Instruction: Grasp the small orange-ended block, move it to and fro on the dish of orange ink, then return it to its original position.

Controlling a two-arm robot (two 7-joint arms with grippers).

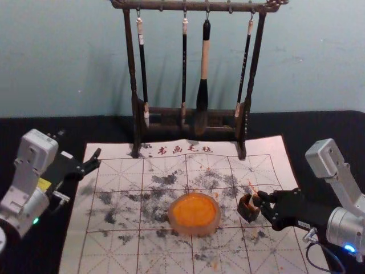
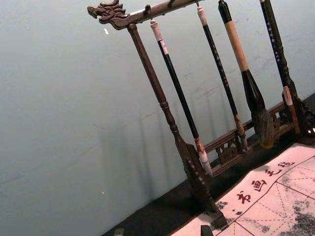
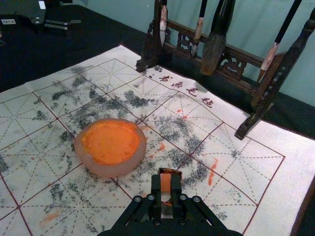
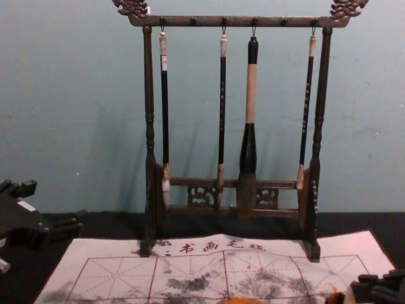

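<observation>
My right gripper (image 1: 259, 201) reaches in from the right to a small dark brown holder (image 1: 248, 208), right of the dish of orange ink (image 1: 194, 212). In the right wrist view the right gripper (image 3: 166, 185) is shut on the orange-ended block (image 3: 166, 182), one finger on each side. The brown holder's rim (image 3: 170, 171) shows just beyond the fingertips; how far the block sits inside it is hidden. The dish (image 3: 111, 145) stands apart from them. My left gripper (image 1: 80, 146) is parked at the mat's left side, open and holding nothing; in its wrist view, the left gripper (image 2: 162, 231) has its fingertips wide apart.
A dark wooden rack (image 4: 149, 126) with several hanging brushes stands at the mat's back edge, near the wall. The white gridded mat (image 1: 114, 251) has black smudges and orange marks. Black cloth (image 1: 336, 128) covers the table around it.
</observation>
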